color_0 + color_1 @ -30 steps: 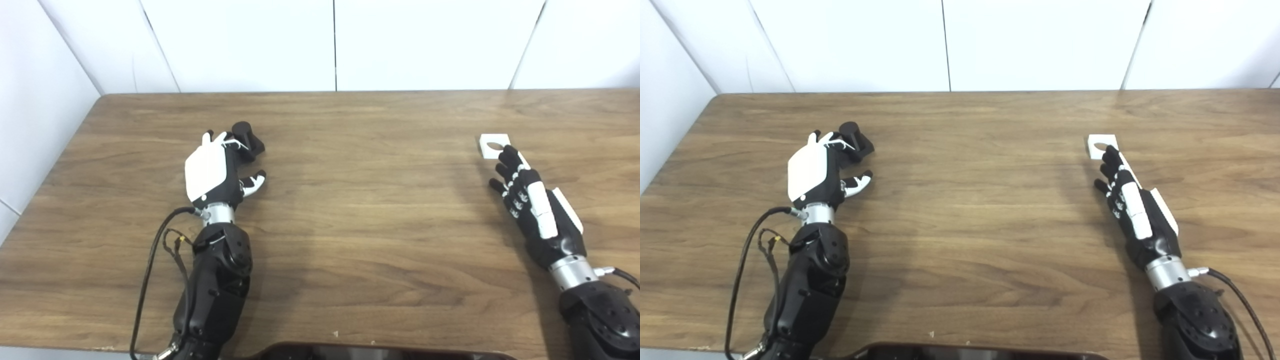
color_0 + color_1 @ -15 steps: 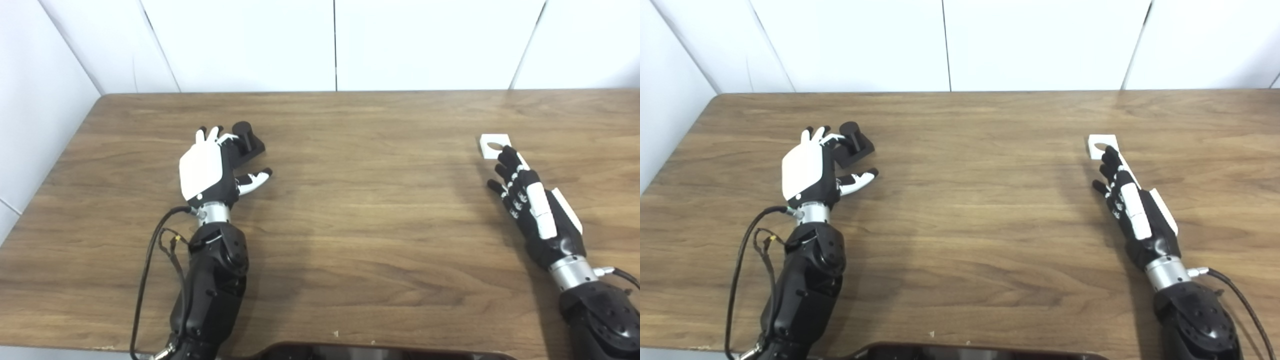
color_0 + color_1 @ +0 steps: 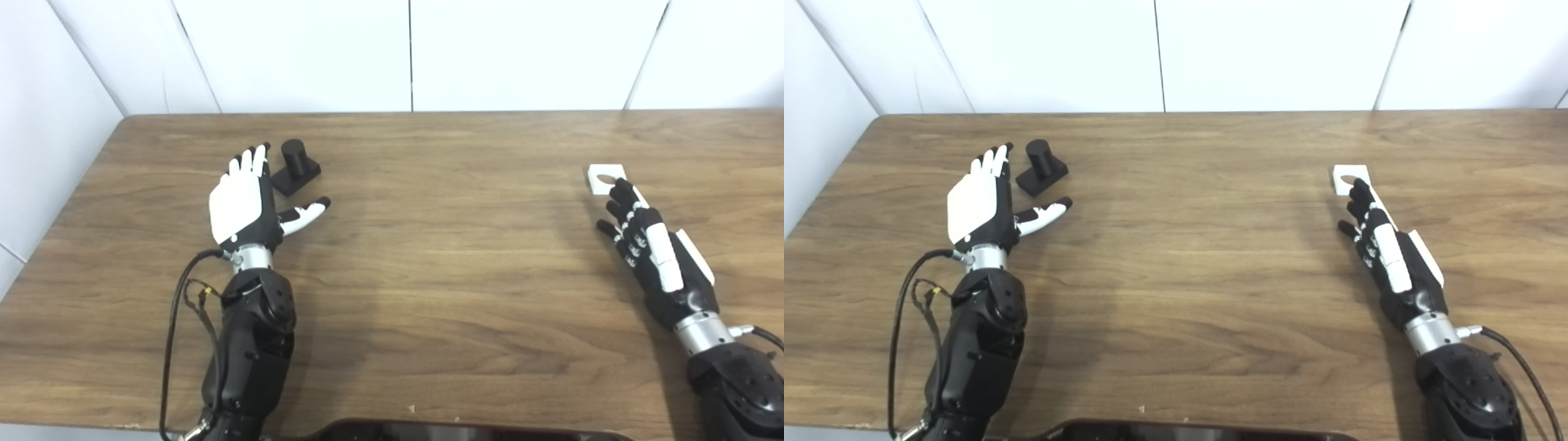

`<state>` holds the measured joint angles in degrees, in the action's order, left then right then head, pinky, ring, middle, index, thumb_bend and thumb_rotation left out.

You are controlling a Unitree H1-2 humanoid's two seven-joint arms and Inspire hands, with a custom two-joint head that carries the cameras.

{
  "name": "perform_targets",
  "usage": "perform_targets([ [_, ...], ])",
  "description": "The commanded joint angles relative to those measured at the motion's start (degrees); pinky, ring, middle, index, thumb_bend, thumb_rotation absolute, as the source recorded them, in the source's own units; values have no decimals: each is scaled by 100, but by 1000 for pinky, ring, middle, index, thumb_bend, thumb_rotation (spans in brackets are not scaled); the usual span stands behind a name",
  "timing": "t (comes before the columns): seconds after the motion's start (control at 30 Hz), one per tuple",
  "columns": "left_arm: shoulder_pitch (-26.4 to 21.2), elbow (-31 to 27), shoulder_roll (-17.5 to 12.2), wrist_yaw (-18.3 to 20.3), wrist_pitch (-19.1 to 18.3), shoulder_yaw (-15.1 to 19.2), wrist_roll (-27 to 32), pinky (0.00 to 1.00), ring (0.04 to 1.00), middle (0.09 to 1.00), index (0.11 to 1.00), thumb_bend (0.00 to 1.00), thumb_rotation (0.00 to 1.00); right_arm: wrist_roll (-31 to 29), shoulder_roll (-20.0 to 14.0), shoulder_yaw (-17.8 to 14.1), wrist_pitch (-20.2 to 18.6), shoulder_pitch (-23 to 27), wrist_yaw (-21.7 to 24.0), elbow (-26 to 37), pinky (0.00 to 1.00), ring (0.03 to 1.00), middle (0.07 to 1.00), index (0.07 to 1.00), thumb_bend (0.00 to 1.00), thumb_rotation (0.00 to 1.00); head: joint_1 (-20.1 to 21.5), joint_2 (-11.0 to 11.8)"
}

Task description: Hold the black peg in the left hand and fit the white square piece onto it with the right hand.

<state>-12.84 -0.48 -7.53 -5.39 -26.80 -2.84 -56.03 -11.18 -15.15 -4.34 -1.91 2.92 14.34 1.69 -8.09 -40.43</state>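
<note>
1. The left hand (image 3: 239,199) has let go: a second ago its fingers (image 3: 250,160) were curled on the black peg (image 3: 296,166); now they are stretched out flat and apart, thumb splayed toward the tabletop's middle, holding nothing.
2. The black peg stands upright on its square base in the far-left part of the tabletop (image 3: 429,257), just beside the left fingertips and, as far as the views show, clear of them. It has shifted a little toward the far edge compared with a second ago.
3. The right hand (image 3: 649,251) has barely moved. It lies low near the right edge, fingers loosely extended and empty, the tips just beside or touching the near edge of the white square piece (image 3: 605,177); I cannot tell which.
4. The white square piece lies flat, hole up, well apart from the peg.
5. Judgement: the peg grasp appears undone, so nothing is held yet; the left hand must retake the peg before fitting can begin.
</note>
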Motion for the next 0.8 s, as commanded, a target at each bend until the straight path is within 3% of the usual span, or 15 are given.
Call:
perform_targets([
  [0.0,-304,-180,-38,56,-10,127,-229,972,1000,1000,973,798,513,-21,-37,11,81,-95,62,-197,950,1000,1000,1000,638,969,-8,-4],
  [0.17,-395,-21,-109,126,-9,240,-248,973,1000,1000,976,804,529,-72,-36,-7,99,-81,101,-216,956,1000,1000,1000,638,957,-9,7],
  [0.6,-992,1052,-341,321,-11,632,-371,999,1000,994,942,817,568,-89,-112,-32,118,-65,204,-231,972,1000,1000,1000,647,959,21,33],
  [0.77,-1185,1356,-462,372,-10,557,-288,993,1000,988,904,819,589,-81,-139,-19,156,-60,206,-266,954,1000,1000,1000,655,954,28,48],
])
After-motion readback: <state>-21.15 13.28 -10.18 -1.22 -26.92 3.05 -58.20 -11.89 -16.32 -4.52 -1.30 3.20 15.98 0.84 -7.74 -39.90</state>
